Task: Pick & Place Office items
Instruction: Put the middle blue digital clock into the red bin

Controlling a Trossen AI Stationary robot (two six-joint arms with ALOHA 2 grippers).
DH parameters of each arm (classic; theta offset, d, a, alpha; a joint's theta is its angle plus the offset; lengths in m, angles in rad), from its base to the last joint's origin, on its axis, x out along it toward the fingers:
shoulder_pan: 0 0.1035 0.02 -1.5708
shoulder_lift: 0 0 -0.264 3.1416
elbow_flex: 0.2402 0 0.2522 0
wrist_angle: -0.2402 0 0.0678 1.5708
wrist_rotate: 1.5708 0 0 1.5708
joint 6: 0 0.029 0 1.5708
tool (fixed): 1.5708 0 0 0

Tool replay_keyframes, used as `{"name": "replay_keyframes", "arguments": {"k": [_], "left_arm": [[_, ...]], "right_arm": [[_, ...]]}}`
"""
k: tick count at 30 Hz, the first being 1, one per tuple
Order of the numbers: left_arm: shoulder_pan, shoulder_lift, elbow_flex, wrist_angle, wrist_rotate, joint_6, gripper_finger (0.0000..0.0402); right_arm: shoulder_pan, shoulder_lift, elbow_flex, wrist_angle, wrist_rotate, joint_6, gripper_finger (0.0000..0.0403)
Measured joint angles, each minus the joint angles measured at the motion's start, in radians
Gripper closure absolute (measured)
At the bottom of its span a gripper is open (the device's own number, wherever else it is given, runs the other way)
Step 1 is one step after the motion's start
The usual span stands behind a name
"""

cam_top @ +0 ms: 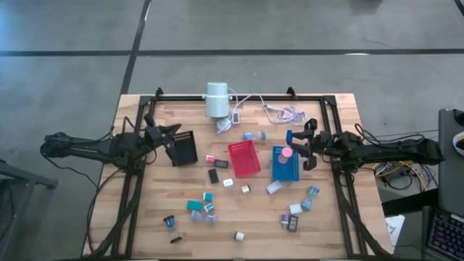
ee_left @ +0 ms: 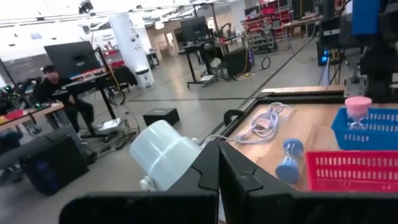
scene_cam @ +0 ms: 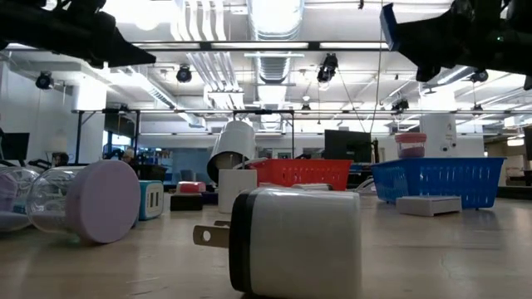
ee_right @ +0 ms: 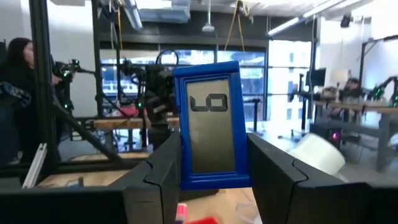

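My right gripper (ee_right: pixel 210 177) is shut on a small blue-framed display (ee_right: pixel 208 118), which also shows in the high view (cam_top: pixel 289 135), just past the far end of the blue tray (cam_top: pixel 285 168). A pink-topped piece (cam_top: pixel 286 153) stands in that tray. My left gripper (cam_top: pixel 172 131) is shut on nothing, beside the far left corner of the black tray (cam_top: pixel 185 149). Several office items, among them teal blocks (cam_top: pixel 194 206), lie loose on the wood toward the near edge. My right gripper pinches the blue display by its two side edges (ee_right: pixel 185 163), low on the frame, between its two fingers. The fingers come in about level from the table's right. The display stands upright with its screen toward the wrist, lifted clear of the table and the tray.
A red tray (cam_top: pixel 244 158) lies between the black and blue ones. A white cylinder (cam_top: pixel 216 99) with cables (cam_top: pixel 279 111) is at the far edge. A blue hourglass (ee_left: pixel 289 162) lies near the cables. A white plug charger (scene_cam: pixel 291 241) and a lilac disc (scene_cam: pixel 104 201) lie by the near edge.
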Motion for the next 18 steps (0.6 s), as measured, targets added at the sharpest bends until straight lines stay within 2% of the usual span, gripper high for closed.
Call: {"name": "replay_keyframes", "arguments": {"k": [8, 14, 18], "left_arm": [[0.001, -0.001, 0.022, -0.016, 0.016, -0.039, 0.0400], [0.002, 0.010, -0.008, -0.018, 0.039, -0.003, 0.0401], [0.002, 0.008, -0.008, 0.118, 0.068, 0.014, 0.0401]], "right_arm": [[0.000, -0.049, -0.016, -0.025, -0.024, -0.009, 0.0262], [-0.013, -0.048, -0.009, -0.026, -0.024, -0.039, 0.0262], [-0.017, -0.048, 0.011, -0.063, -0.026, -0.038, 0.0262]]}}
